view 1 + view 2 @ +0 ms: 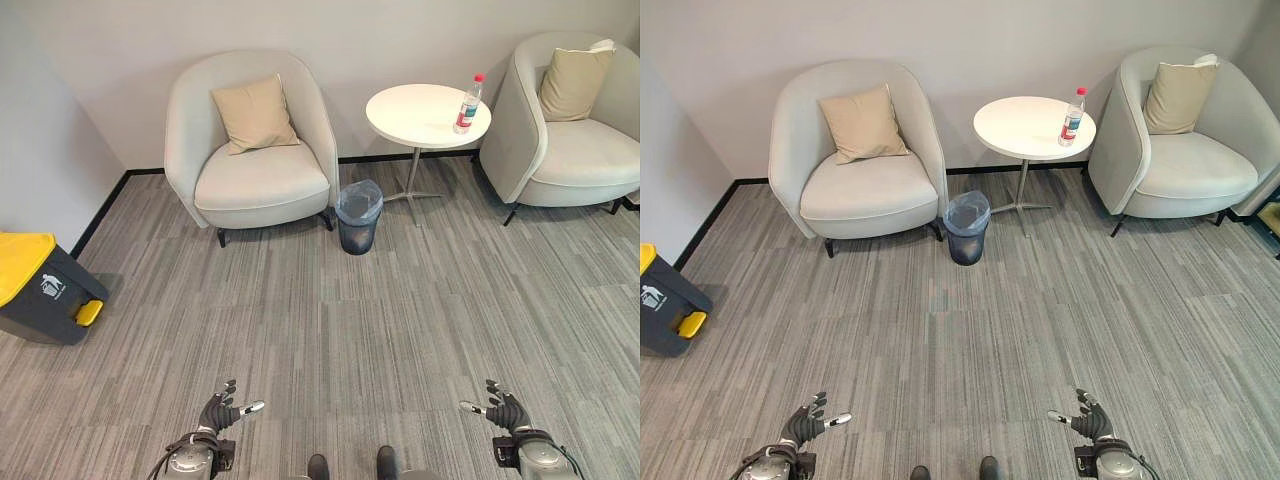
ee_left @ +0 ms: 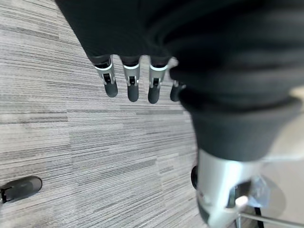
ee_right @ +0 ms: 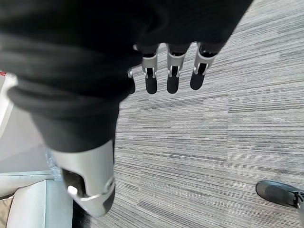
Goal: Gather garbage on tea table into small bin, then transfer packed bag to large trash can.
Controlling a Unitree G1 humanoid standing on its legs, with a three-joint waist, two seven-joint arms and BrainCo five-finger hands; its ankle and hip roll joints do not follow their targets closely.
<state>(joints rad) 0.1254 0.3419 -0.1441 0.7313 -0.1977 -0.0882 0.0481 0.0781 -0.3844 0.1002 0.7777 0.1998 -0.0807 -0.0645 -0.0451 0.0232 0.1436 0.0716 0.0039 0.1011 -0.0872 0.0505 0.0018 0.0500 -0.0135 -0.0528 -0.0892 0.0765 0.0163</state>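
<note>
Bright, even indoor light; soft shadows under the armchair (image 1: 255, 140) and round table (image 1: 425, 113). Wide-angle bending at edges. Wrist views: dark covers blurred close up.

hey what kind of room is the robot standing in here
Probably a lounge or waiting area: two pale armchairs with cushions flank a round white tea table holding a bottle, with a small lined bin on grey carpet.

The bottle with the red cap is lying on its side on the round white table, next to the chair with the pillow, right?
Not quite. The bottle is standing upright, not lying on its side; the left eye view shows its red cap on top. The rest is right: it is on the round white table, near the edge, next to the chair with the pillow.
</note>
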